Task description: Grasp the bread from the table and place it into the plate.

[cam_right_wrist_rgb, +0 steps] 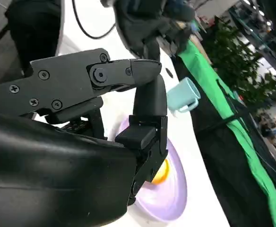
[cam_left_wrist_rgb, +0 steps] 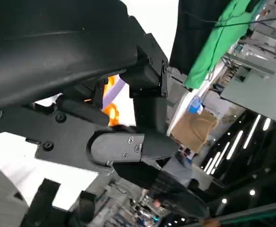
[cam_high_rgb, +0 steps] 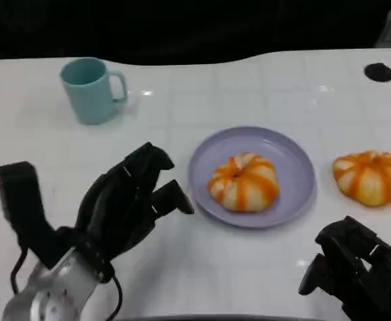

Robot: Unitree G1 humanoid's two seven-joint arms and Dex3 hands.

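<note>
White table [cam_high_rgb: 182, 267]: one bread [cam_high_rgb: 244, 181] sits in the plate [cam_high_rgb: 296, 200], a second bread [cam_high_rgb: 370, 176] lies just beside it ungrasped; left hand [cam_high_rgb: 125, 200] empty, fingers nearly closed; right hand [cam_high_rgb: 356, 267] grip unclear.

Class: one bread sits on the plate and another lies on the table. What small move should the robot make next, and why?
Probably reach the right hand forward to the bread on the table: it lies just ahead, outside the plate, and that hand holds nothing.
</note>
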